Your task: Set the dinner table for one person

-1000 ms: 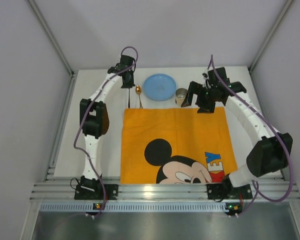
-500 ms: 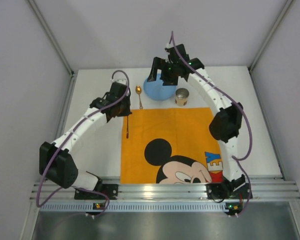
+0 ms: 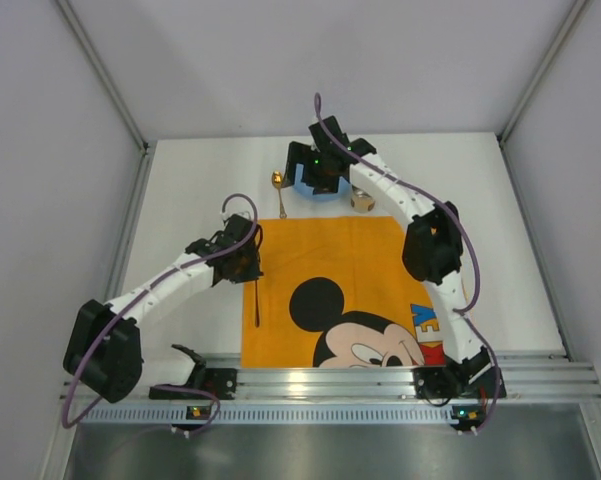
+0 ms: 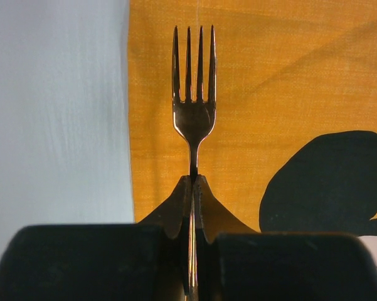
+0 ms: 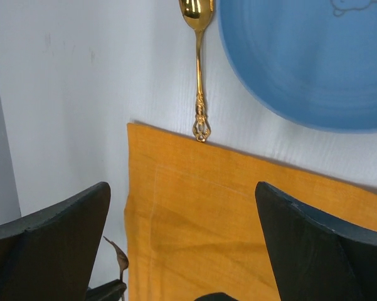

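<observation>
On the white bench (image 3: 190, 190), which spans the enclosure between the grey walls and carries everything else, an orange Mickey Mouse placemat (image 3: 330, 270) lies at the near centre. The left claw (image 3: 244, 260) is clenched on the handle of a fork (image 4: 193, 119). The tines point away from the wrist camera, over the cloth just inside its left edge; whether the fork touches the cloth cannot be told. Beyond the far edge of the placemat lie a gold spoon (image 5: 199, 69), its ornate handle end meeting the cloth's corner, and a blue plate (image 5: 307, 56) just beside it. A small metal cup (image 3: 363, 200) stands to the right of the plate. The right claw (image 3: 318, 172) hangs above the plate, its jaws released wide and grasping nothing.
</observation>
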Controlling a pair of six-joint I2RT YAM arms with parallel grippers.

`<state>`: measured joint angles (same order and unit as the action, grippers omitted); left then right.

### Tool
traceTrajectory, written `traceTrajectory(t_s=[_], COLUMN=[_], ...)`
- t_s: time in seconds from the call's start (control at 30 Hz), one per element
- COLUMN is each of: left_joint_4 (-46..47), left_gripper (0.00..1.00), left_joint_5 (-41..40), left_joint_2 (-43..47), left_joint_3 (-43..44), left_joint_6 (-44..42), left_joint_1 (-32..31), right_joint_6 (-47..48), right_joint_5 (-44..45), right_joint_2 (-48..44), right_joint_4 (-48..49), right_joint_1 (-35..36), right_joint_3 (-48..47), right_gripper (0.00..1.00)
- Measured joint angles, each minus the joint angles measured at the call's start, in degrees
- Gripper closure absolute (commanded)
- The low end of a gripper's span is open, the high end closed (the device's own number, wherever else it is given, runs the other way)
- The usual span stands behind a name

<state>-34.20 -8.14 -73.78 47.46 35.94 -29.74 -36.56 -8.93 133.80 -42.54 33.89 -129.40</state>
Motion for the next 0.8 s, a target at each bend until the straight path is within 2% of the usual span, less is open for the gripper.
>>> traceTrajectory(t_s=[0.1,0.17,0.2,0.27,0.4,0.43,0.53,0.7,0.8], left_joint_4=[2.0,3.1,3.7,4.3,4.5,4.3,2.9,0.7,0.4], left_gripper=[1.0,0.93,0.85,0.78,0.56,0.42,0.27,0.2,0.21], left_joint_5=[0.3,0.6,0.9,1.2,1.2,1.2,0.7,-1.9,-2.9], left_joint_2=[-0.4,-1.2,-1.7,-2.7,-3.2,-3.4,-4.4,-6.7,-10.9], left_joint_3=[-0.8,-1.3,-1.7,-2.6,-3.1,-2.9,-1.0,9.3,18.6], left_joint_6=[0.2,0.2,0.2,0.1,-0.3,-0.5,-1.3,-3.5,-5.8], left_joint_1=[-0.1,-0.2,-0.2,-0.5,-0.8,-0.8,-0.7,-0.7,-0.2], right_joint_6=[0.7,1.1,1.4,1.8,3.1,3.5,4.4,5.1,5.6], right_joint_5=[1.2,2.1,2.4,3.3,5.3,5.9,7.5,10.5,12.2], right_joint_2=[-4.8,-8.7,-10.6,-14.9,-21.9,-23.5,-27.5,-31.3,-31.1], right_joint_4=[0.6,0.7,1.2,1.3,1.7,1.6,1.8,2.2,1.9], right_joint_1=[-0.4,-0.9,-1.1,-1.7,-3.0,-3.5,-5.7,-11.4,-15.0], right_joint_3=[5.3,9.4,11.5,15.8,22.2,23.5,27.1,32.1,34.3], right_gripper=[0.0,0.0,0.0,0.0,0.0,0.0,0.0,0.01,0.09])
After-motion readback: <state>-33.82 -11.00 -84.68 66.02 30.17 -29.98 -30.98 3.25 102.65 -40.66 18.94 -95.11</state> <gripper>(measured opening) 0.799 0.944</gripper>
